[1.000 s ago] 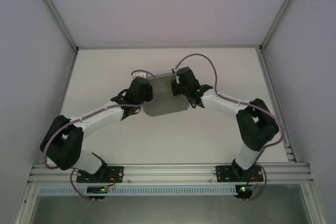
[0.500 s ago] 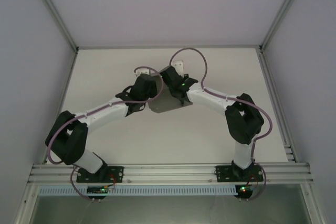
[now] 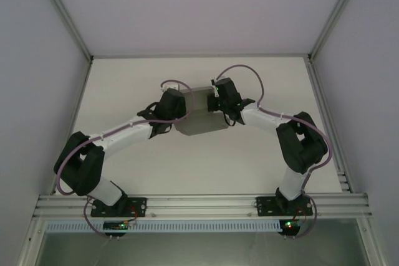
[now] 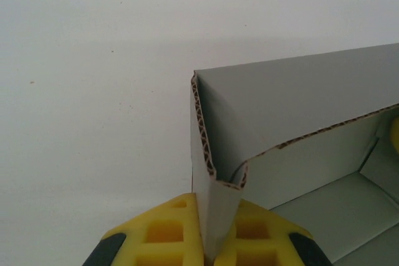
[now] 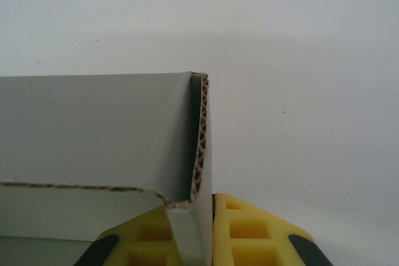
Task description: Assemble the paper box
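Note:
The paper box is a low grey card box in the middle of the white table, held between both arms. My left gripper is shut on the box's left end wall; in the left wrist view its yellow fingers pinch the doubled corrugated wall at a corner. My right gripper is shut on the right end wall; in the right wrist view its yellow fingers clamp the folded wall. The grey box stretches left from there, and the box's inner floor shows at the lower left.
The white table lies inside an enclosure with pale walls and metal frame posts. An aluminium rail at the near edge carries both arm bases. Purple cables loop over each wrist.
Half a second ago the box was turned and pulled left, with the right wrist swung over it. Now the right arm has moved back right and the box lies squarer again.

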You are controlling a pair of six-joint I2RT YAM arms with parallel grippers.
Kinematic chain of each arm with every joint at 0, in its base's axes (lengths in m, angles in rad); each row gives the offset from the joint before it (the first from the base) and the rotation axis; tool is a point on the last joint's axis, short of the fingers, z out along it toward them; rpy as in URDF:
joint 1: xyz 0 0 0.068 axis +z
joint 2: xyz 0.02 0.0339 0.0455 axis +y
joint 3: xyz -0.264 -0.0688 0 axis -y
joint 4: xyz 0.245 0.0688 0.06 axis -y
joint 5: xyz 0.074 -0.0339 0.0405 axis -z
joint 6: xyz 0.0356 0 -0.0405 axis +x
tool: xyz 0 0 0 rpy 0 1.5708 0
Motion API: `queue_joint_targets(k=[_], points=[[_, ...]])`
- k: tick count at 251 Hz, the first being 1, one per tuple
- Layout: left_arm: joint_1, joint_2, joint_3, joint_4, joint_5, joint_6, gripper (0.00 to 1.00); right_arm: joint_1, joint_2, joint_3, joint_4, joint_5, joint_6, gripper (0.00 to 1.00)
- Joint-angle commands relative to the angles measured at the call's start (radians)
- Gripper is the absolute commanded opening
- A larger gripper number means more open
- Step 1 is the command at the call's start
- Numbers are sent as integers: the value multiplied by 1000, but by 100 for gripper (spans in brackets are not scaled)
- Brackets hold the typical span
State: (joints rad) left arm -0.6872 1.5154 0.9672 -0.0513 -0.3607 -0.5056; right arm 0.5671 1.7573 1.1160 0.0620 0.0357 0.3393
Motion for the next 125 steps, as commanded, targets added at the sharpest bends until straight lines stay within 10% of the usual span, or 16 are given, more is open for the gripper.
queue_joint_targets(k=[1,65,125], points=[[5,-25,7,42,0,-17,0,-25,1,-4,27,13,17,0],[6,-19,38,-43,-79,-90,0,60,111,191,-365,751,117,0],[17,37,83,-124,-109,-188,0,66,220,341,-657,1015,377,0]])
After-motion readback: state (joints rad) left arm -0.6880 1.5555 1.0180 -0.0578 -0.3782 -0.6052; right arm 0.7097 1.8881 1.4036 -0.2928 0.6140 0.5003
